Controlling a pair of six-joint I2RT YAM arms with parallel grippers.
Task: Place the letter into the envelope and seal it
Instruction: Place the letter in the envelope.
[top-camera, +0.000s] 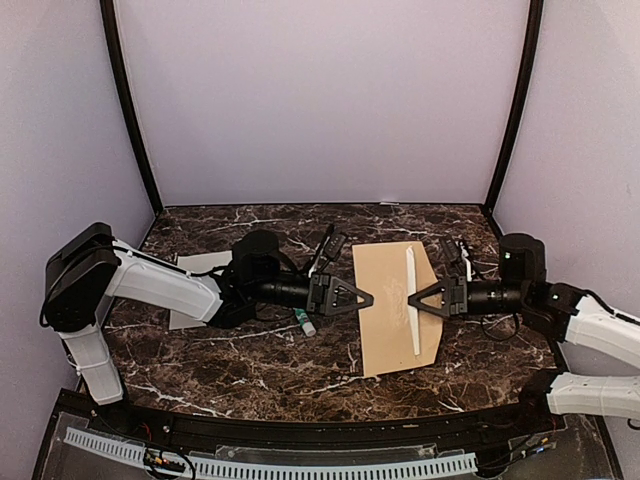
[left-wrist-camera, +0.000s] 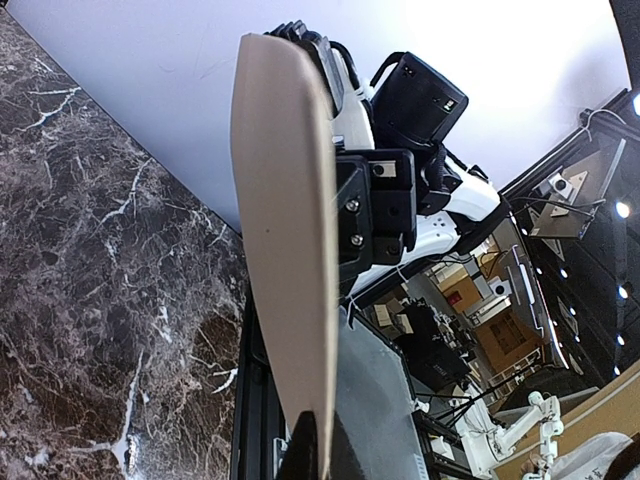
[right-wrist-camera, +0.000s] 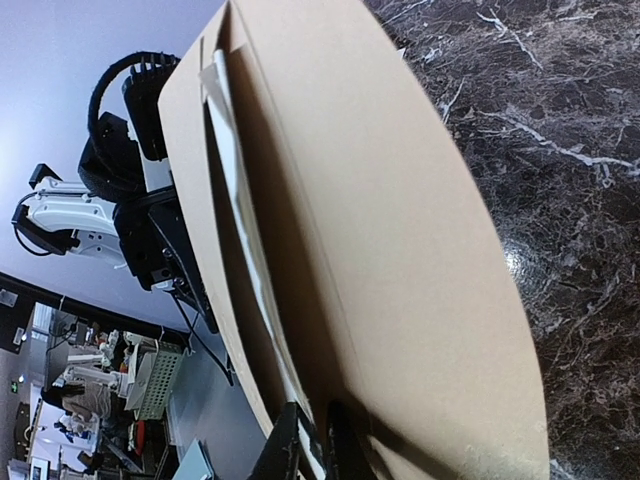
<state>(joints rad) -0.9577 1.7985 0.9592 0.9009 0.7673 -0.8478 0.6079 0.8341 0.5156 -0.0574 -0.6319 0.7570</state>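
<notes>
The tan envelope (top-camera: 385, 310) hangs between my two grippers above the marble table, with its mouth turned toward the right arm. My left gripper (top-camera: 368, 297) is shut on the envelope's left edge; in the left wrist view the envelope (left-wrist-camera: 285, 250) runs edge-on out of that gripper (left-wrist-camera: 318, 450). The white letter (top-camera: 411, 300) shows as a narrow strip along the envelope's right side. In the right wrist view the letter (right-wrist-camera: 245, 230) lies inside the bowed-open envelope (right-wrist-camera: 400, 250), and my right gripper (right-wrist-camera: 318, 445) pinches the letter's near edge between its fingers.
A white sheet (top-camera: 200, 264) lies on the table (top-camera: 250, 360) under the left arm. A small green-and-white stick (top-camera: 304, 321) rests below the left gripper. Small dark cameras sit on the wrists of both arms.
</notes>
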